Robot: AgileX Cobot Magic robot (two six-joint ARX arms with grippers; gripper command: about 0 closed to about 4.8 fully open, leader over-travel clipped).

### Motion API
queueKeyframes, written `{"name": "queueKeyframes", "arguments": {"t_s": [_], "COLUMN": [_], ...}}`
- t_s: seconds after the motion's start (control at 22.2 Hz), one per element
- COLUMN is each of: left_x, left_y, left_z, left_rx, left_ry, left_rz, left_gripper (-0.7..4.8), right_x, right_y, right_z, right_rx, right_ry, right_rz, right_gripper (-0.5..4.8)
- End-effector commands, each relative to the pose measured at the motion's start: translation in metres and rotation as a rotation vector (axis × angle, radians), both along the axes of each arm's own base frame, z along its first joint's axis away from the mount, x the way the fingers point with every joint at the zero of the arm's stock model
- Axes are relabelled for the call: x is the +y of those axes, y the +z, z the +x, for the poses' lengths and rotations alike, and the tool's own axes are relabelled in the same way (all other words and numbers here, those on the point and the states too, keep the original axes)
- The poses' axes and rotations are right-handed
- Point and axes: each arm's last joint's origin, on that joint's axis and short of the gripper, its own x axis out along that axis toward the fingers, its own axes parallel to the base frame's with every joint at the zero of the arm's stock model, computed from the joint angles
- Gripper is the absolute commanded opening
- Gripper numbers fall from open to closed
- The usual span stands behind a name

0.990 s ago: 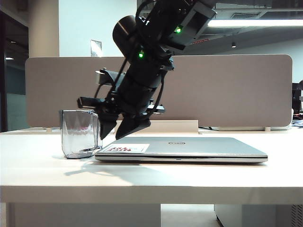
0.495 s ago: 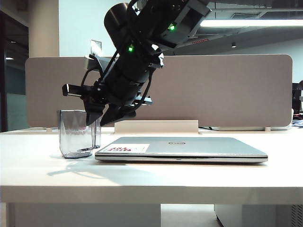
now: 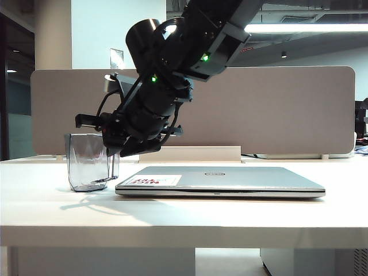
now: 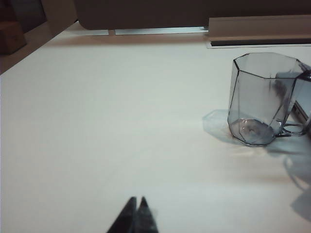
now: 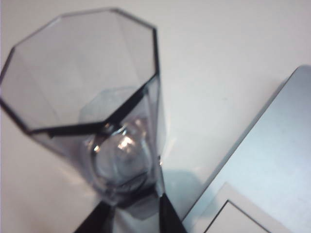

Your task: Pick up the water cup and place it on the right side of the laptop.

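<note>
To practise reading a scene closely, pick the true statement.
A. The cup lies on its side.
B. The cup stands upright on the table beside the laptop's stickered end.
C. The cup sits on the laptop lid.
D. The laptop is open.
B: the cup stands upright on the table, just beyond the closed laptop's end with the sticker.

You're looking at an office: a pale worktop [image 3: 184,215] backed by a grey desk divider panel [image 3: 276,109], long ceiling strip lights [image 3: 305,27], and further desks beyond at the right edge.
</note>
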Motion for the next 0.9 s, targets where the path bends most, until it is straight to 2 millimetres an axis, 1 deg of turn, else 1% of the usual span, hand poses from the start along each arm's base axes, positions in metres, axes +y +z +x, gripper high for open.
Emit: {"name": "queueKeyframes", "arguments": {"t_s": [0.05,0.27,0.41,0.63,0.9], "left_x": [0.000,0.000,0.000,0.000,0.000], "left_y": [0.002,0.002,0.002,0.003,0.003], "left_z": [0.000,0.000,0.000,0.000,0.000], "left_rx": [-0.016,-0.016,-0.016,-0.017,-0.019], "left_ry": [0.001,0.000,0.000,0.000,0.000], "left_rz": [-0.001,-0.001,-0.001,-0.001,-0.001], "left_gripper": [-0.04,-0.04,-0.04,-0.04,-0.04], "right_x": [-0.004,-0.010,-0.011,-0.007,-0.004], "right_y": [0.003,0.001,-0.004,-0.006,-0.014], "right_z": [0.007,0.016,0.019,0.019,0.021], "right_rx": [-0.021,-0.029,-0.023,-0.051,-0.053], "right_ry": [-0.040,-0.071,-0.082,-0.075,-0.060], "right_rz": [0.035,0.042,0.054,0.083,0.100], "right_gripper": [1.38,1.35,1.35,1.35,1.34]}}
